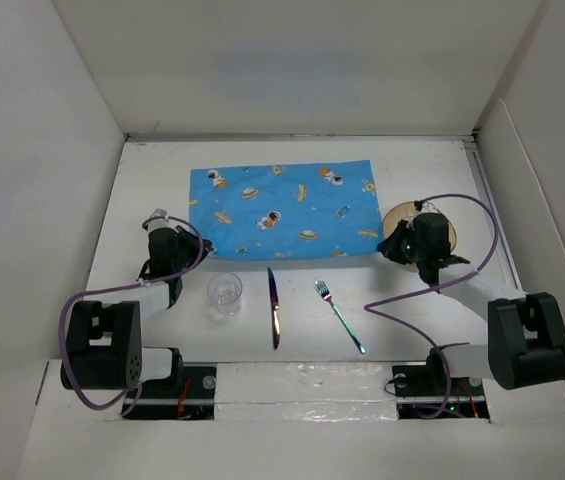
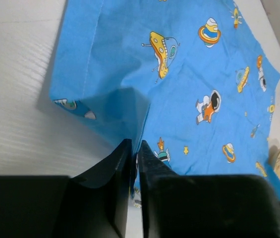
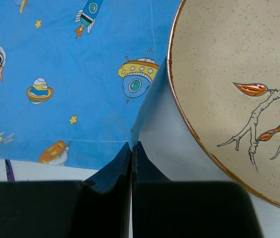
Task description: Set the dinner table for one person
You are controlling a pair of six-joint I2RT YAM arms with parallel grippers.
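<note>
On the white dinner table (image 1: 147, 185) lies a blue cartoon-print placemat (image 1: 282, 210), spread at the back centre. My left gripper (image 1: 190, 236) is at its near left corner, and in the left wrist view the gripper (image 2: 135, 146) pinches the lifted, folded corner of the placemat (image 2: 189, 74) with only a sliver of gap. At the near right corner my right gripper (image 1: 390, 246) is shut tight on the raised cloth edge (image 3: 147, 111), as the right wrist view of the gripper (image 3: 132, 146) shows. A beige plate (image 3: 239, 84) with a twig drawing sits just right of the mat.
A clear glass (image 1: 225, 293), an iridescent knife (image 1: 274, 308) and a fork (image 1: 339, 315) lie in a row in front of the placemat. The plate (image 1: 444, 228) is partly hidden under the right arm. White walls enclose the table on three sides.
</note>
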